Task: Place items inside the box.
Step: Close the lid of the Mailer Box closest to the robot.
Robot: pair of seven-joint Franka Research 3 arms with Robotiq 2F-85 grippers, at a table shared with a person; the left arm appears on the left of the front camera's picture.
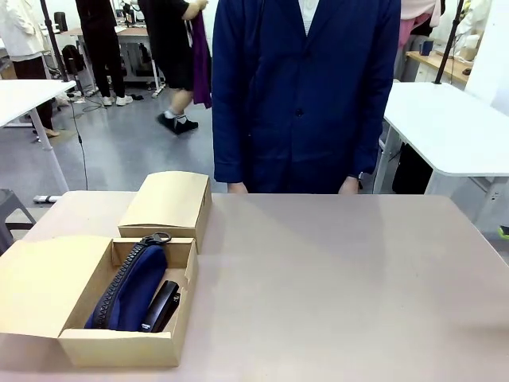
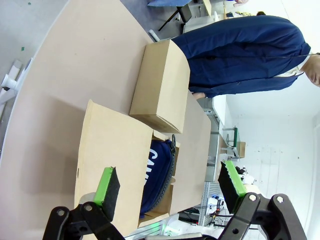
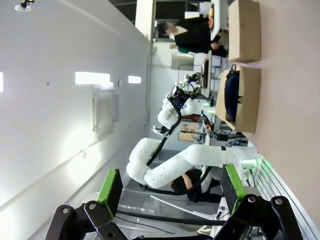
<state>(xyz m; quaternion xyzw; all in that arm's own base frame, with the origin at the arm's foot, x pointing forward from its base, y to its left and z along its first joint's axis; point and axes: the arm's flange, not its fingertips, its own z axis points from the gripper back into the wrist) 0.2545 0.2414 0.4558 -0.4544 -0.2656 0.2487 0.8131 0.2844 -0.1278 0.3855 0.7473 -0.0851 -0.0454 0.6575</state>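
Box (image 1: 123, 348) lies open at the desk's (image 1: 334, 278) near left, flap spread flat; pencil case (image 1: 131, 290) and stapler (image 1: 161, 306) rest inside. Left gripper (image 2: 167, 192) and right gripper (image 3: 170, 190) fingers both stand spread, empty. Judgement: loading looks complete; keep both arms clear of the flap.

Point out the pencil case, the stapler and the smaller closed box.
pencil case (image 1: 135, 294): front view, middle of its navy body, inside the open box.
stapler (image 1: 161, 306): front view, its black top, beside the case.
smaller closed box (image 1: 167, 200): front view, centre of its lid.
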